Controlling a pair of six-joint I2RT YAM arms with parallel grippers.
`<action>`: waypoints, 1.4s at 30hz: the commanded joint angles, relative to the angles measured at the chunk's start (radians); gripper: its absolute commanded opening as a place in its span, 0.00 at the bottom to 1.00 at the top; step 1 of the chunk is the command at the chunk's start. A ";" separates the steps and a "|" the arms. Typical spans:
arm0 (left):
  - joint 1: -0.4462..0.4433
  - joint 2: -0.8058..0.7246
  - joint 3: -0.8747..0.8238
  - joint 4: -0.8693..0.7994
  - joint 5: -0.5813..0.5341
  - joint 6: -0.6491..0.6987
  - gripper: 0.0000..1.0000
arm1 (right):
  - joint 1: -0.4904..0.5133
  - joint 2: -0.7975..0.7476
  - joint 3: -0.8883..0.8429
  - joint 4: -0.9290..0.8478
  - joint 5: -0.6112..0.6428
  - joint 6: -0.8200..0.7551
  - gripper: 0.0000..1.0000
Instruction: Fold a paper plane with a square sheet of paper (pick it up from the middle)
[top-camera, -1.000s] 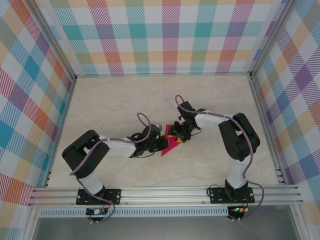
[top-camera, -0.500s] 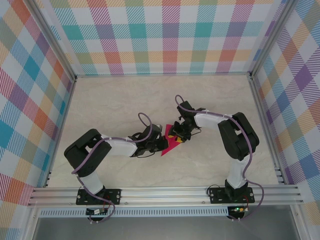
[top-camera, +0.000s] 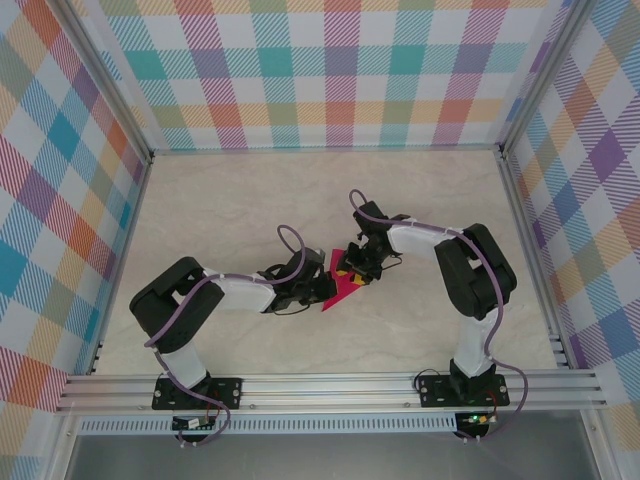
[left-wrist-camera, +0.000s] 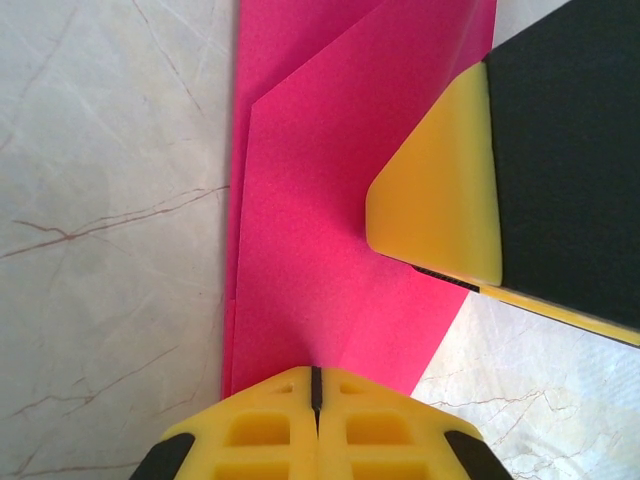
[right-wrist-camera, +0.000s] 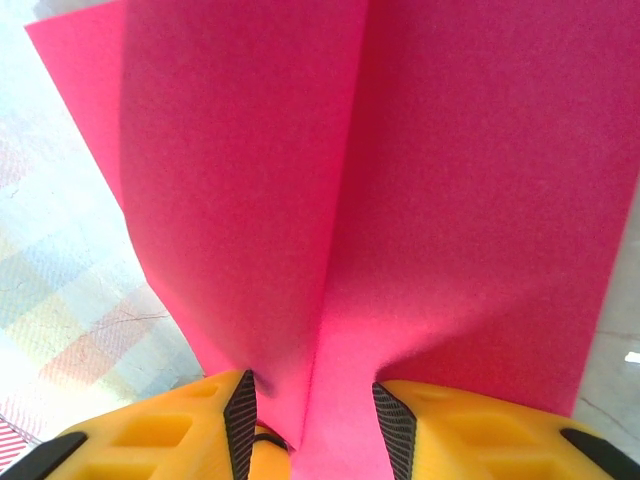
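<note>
The partly folded pink paper (top-camera: 342, 292) lay mid-table (top-camera: 230, 200), between the two arms. The left gripper (left-wrist-camera: 313, 372), jaws shut tight, met the sheet's near edge with its tips. The right gripper (right-wrist-camera: 315, 400) stood part-open, its yellow fingers (right-wrist-camera: 180, 420) straddling a raised fold of the paper, one finger resting flat on the sheet just beside the left gripper.

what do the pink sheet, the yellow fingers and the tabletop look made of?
Pink sheet: thin matte paper; sharp creases, layered folds. Yellow fingers: likely moulded plastic, smooth satin faces; black pads finely ribbed, maybe rubber. Tabletop: cream marble look with brown veins, faint sheen; stone or printed laminate, can't tell.
</note>
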 joint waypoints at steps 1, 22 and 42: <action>0.009 0.004 0.009 -0.047 -0.024 0.019 0.05 | -0.002 0.122 -0.064 -0.116 0.188 -0.008 0.43; 0.009 0.031 0.017 -0.113 -0.026 0.018 0.02 | -0.007 -0.122 -0.006 -0.028 0.099 -0.096 0.45; 0.008 0.049 0.032 -0.155 -0.020 0.032 0.00 | -0.006 -0.092 -0.146 0.277 -0.214 -0.225 0.04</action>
